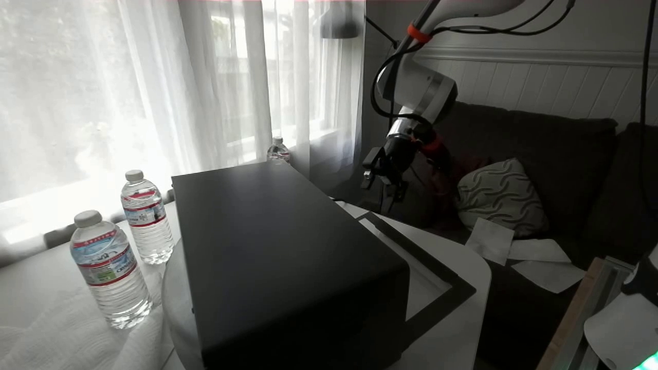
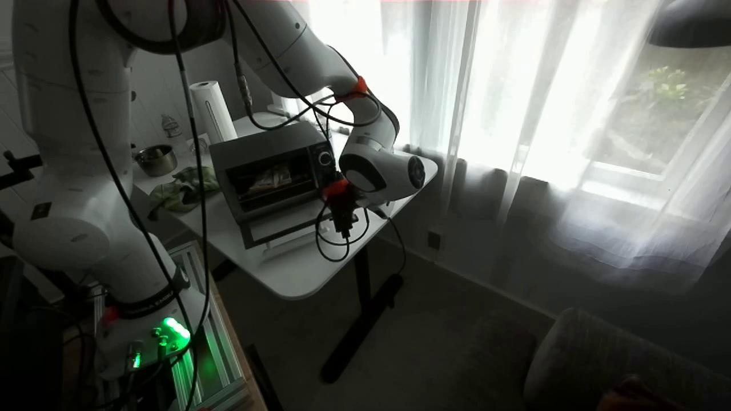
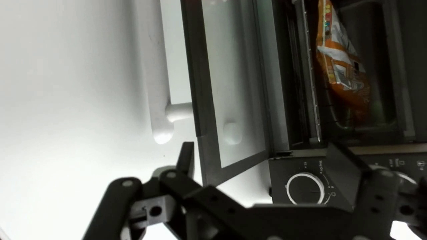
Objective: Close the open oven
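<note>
As I operate from a distance, I begin with the white table (image 2: 294, 279), which spreads beneath the oven (image 1: 293, 246) and out past its front. My robot arm (image 1: 417, 90) reaches down from above, in front of the oven. The oven itself is a big, matte black box standing on the table, its front gaping. Its door (image 3: 235, 83), dark-framed clear glass, is folded down and outward from the oven's lower front edge, low over the table. As far as I can judge, nothing of the closing is done: the whole upward swing is left, until the door meets the oven's front. A pale bar handle (image 3: 156, 73) runs along the outer edge, the one farthest from the oven, and nothing grips it. Behind the oven stand two water bottles (image 1: 148, 221), while a third shows only its top over the oven's edge. My gripper (image 3: 266, 163) hangs in front of the oven's control panel (image 3: 280, 173), near that end of the door. Its fingers (image 3: 347, 171) are spread wide and hold nothing; I cannot tell whether either touches the door. I expect the next move calls for a finger under the outer edge, then a lift. Inside the oven lies an orange-and-white packet (image 3: 342, 63), seemingly out of the door's path. Smallest, on the control panel, is a round dial (image 3: 305, 189) ringed in white.
</note>
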You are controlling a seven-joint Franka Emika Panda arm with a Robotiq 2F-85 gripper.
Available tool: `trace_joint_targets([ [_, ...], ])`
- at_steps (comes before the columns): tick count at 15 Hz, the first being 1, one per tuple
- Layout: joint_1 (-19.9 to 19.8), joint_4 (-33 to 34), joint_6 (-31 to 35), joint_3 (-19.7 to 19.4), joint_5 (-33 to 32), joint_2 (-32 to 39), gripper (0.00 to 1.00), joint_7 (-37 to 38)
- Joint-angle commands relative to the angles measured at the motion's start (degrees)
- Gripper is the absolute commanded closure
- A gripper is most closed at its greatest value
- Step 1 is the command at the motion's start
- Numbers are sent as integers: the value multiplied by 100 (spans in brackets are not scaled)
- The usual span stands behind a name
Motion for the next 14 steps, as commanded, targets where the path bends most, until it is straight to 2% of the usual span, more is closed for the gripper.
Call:
trace_joint_targets([
  [1,-135,193,53,107,441,294,0,-365],
  [8,-83,346,18,137,651,615,0,-689],
  [14,-119,360,-167,195,705,555,0,-828],
])
